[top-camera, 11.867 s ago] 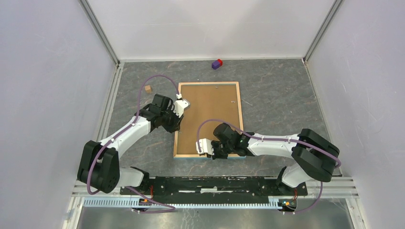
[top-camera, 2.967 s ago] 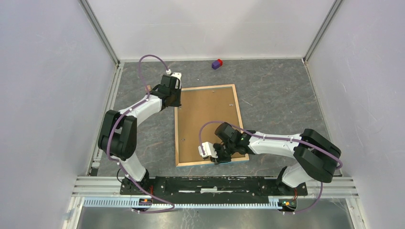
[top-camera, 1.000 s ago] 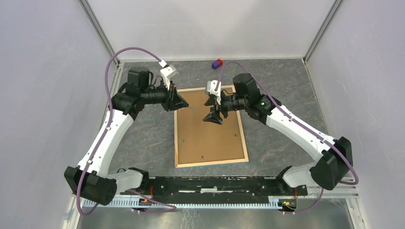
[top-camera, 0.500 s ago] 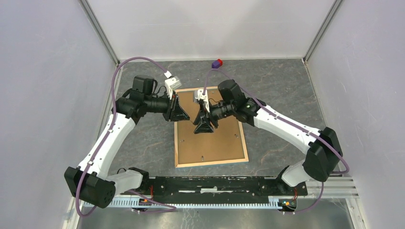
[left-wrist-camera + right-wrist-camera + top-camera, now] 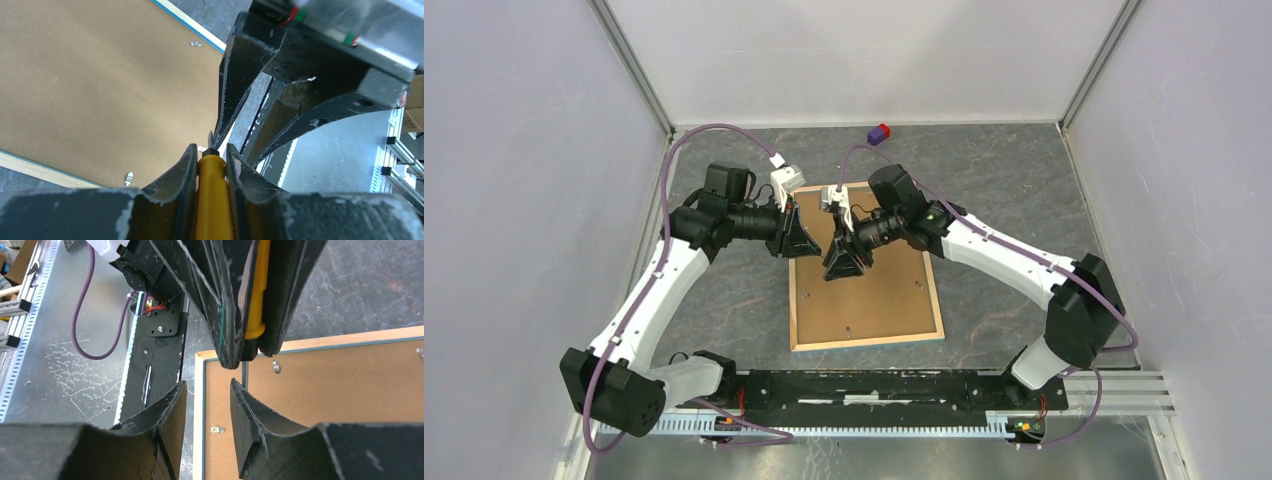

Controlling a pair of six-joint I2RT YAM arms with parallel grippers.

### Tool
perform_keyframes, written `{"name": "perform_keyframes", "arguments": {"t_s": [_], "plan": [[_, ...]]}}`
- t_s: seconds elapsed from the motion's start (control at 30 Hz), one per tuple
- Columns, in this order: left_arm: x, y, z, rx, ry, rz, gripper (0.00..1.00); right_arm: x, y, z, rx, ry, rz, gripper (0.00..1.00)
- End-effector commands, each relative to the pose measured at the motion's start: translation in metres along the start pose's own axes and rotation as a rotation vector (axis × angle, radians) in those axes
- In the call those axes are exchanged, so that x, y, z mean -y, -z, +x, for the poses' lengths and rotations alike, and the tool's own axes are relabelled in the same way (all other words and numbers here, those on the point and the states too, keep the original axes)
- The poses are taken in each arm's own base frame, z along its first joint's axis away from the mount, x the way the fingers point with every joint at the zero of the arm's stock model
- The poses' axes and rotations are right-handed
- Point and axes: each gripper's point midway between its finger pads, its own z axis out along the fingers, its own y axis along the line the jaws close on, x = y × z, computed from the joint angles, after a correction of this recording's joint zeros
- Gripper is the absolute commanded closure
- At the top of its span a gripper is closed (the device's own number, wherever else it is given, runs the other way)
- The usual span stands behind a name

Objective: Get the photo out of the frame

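Note:
The frame (image 5: 864, 300) lies face down on the table, brown fibreboard back up, with a light wood rim and small metal tabs (image 5: 216, 429). The photo is hidden under the back. My left gripper (image 5: 802, 240) is shut on a yellow tool (image 5: 212, 200) with a dark tip and a thin blade, held above the frame's upper left part. My right gripper (image 5: 839, 262) is open and faces the left one tip to tip. In the right wrist view the right gripper (image 5: 207, 387) has the tool (image 5: 257, 290) just ahead of it, the thin blade reaching toward one of its fingers.
A small purple-and-red block (image 5: 879, 133) lies near the back wall. Grey walls close in the table on three sides. The arms' base rail (image 5: 854, 385) runs along the near edge. The frame's back also shows in the left wrist view (image 5: 90, 85).
Over the last second my right gripper has moved left, up to the left gripper's tip. Earlier both grippers were down at the frame's edges.

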Motion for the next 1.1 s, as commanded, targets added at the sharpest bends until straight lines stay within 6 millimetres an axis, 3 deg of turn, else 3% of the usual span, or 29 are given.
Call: {"name": "perform_keyframes", "arguments": {"t_s": [0.0, 0.1, 0.2, 0.43, 0.7, 0.87, 1.07], "plan": [[0.017, 0.004, -0.002, 0.017, -0.009, 0.040, 0.98, 0.001, 0.022, -0.033, 0.040, 0.130, 0.053, 0.57], [0.018, 0.004, 0.002, 0.014, -0.010, 0.045, 0.98, 0.007, 0.044, -0.031, 0.056, 0.139, 0.105, 0.56], [0.020, 0.004, 0.002, 0.021, -0.006, 0.059, 0.98, 0.010, 0.053, -0.025, 0.043, 0.165, 0.148, 0.50], [0.031, 0.004, -0.003, 0.029, 0.011, 0.124, 0.98, 0.002, 0.035, -0.022, 0.049, 0.116, 0.080, 0.43], [0.034, 0.001, 0.003, 0.016, 0.017, 0.143, 0.98, -0.009, 0.015, -0.017, 0.023, 0.110, 0.026, 0.44], [0.035, 0.000, 0.003, 0.013, 0.015, 0.147, 0.98, -0.010, 0.008, -0.022, 0.027, 0.105, 0.014, 0.50], [0.036, -0.001, 0.001, 0.023, 0.018, 0.152, 0.98, -0.008, -0.002, -0.024, 0.035, 0.073, -0.016, 0.67]]}}
